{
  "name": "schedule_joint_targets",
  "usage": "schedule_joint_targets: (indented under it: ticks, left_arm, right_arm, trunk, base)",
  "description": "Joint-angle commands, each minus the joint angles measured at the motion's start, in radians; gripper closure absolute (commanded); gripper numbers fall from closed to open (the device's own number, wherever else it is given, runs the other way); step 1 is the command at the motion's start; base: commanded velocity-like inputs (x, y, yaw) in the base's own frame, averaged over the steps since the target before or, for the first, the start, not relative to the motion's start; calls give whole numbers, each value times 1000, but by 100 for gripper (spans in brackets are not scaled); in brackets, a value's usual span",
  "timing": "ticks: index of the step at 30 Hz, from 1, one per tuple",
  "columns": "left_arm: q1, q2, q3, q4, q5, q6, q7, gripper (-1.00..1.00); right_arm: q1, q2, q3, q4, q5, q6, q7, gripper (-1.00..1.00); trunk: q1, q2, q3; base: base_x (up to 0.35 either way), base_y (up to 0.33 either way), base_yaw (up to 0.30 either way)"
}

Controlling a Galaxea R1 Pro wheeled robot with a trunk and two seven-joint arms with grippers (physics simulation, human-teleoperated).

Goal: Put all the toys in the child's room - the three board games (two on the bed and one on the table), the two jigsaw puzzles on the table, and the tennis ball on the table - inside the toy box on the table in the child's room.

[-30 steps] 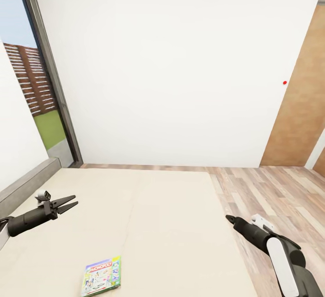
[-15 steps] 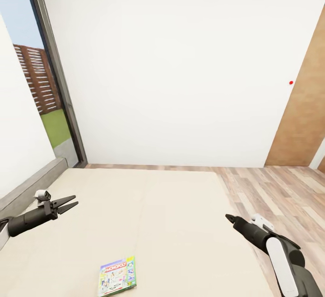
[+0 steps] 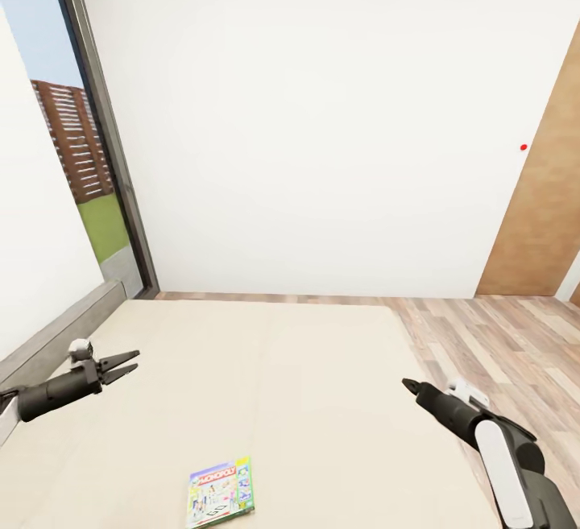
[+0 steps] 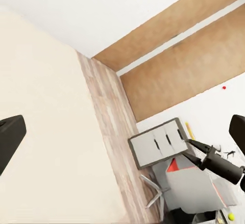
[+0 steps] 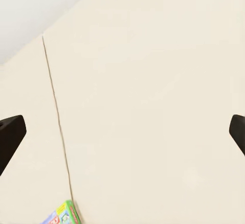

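A Monopoly board game [image 3: 219, 493] with a green and blue cover lies flat on the beige bed [image 3: 266, 384], near its front edge; one corner of the board game [image 5: 64, 215] also shows in the right wrist view. My left gripper [image 3: 137, 359] hovers over the bed's left side, open and empty, well behind and left of the game. My right gripper [image 3: 408, 386] hangs over the bed's right edge, its fingers [image 5: 10, 134] spread wide with nothing between them. The toy box and puzzles are out of view; the tennis ball shows at the bottom of the left wrist view.
A grey bed frame [image 3: 56, 336] runs along the left wall under a tall window [image 3: 72, 150]. Wood floor [image 3: 499, 336] and a brown door [image 3: 548, 191] lie to the right. In the left wrist view, a white drawer unit [image 4: 155, 144] stands on the floor beyond the bed.
The whole picture has shifted rightward, so the camera has moved. Both arms keep the same pose and the board game has not moved on the bed.
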Motion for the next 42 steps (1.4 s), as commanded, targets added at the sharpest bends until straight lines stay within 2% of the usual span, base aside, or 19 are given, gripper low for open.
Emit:
schedule_joint_targets:
  ticks: [1,5,7,8,9,10,11,12,14,15,16,17,19,25,31,42]
  left_arm:
    - [-1,-2,0,0,1,11,20,-100]
    - [-2,-26,-7,-1,0,13,167,-100]
    - [-2,-51,-9,-1,0,11,277,-100]
    - [-2,-60,-9,-1,0,11,306,-100]
    - [-2,-78,-10,-1,0,10,364,-100]
    - [-3,-87,-10,-2,0,9,395,-100]
    - [-3,-105,-11,-2,0,8,456,-100]
    - [-3,-114,-11,-2,-1,8,486,-100]
    - [-4,-144,-12,-3,-6,6,609,-100]
    - [-4,-151,-14,-3,-8,6,639,-100]
    - [-5,-167,-21,-4,-15,6,699,-100]
    - [-6,-175,-26,-4,-20,5,728,-100]
    - [-9,-214,-49,-4,-33,5,842,-100]
    - [-15,-299,-98,-4,-42,5,1051,-100]
    - [-17,-312,-120,-4,-44,6,1095,-100]
    - [-17,-311,-127,-4,-46,1,1102,-100]
  right_arm:
    - [-1,0,0,-6,-10,7,-9,-100]
    - [-1,-1,-2,-51,-8,71,-14,-100]
    - [-1,-2,-3,-69,-8,114,-26,-100]
    - [-2,-2,-3,-72,-7,121,-29,-100]
    - [-2,-3,-3,-77,-7,133,-37,-100]
    - [-2,-3,-3,-79,-7,137,-40,-100]
    - [-2,-3,-2,-82,-6,143,-51,-100]
    - [-2,-3,-1,-84,-6,145,-57,-100]
    - [-2,-4,3,-87,-6,151,-93,-100]
    - [-2,-4,6,-88,-6,151,-103,-100]
    - [-2,-4,12,-91,-5,153,-120,-100]
    - [-2,-4,15,-93,-5,154,-127,-100]
    - [-2,-2,27,-112,-5,162,-142,-100]
    - [-2,9,72,-134,-6,211,-150,-100]
    - [-2,10,91,-137,-6,212,-151,-100]
    - [-2,12,94,-137,-8,219,-151,-100]
  trunk:
    - [1,-2,-2]
    - [1,-2,-2]
    - [1,-2,-2]
    - [1,-2,-2]
    - [1,-2,-2]
    - [1,-2,-2]
    - [1,-2,-2]
    - [1,-2,-2]
    - [1,-2,-2]
    - [1,-2,-2]
    - [1,-2,-2]
    - [1,-2,-2]
    - [1,-2,-2]
    - [1,-2,-2]
    - [1,-2,-2]
    - [1,-2,-15]
  base:
    - [0,4,0]
    - [0,2,0]
    - [0,0,0]
    - [0,0,0]
    - [0,0,0]
    - [0,0,0]
    - [0,0,0]
    - [0,0,0]
    - [0,0,0]
    - [0,0,0]
    - [0,0,0]
    - [0,0,0]
    - [0,0,0]
    - [0,0,0]
    - [0,0,0]
    - [0,0,0]
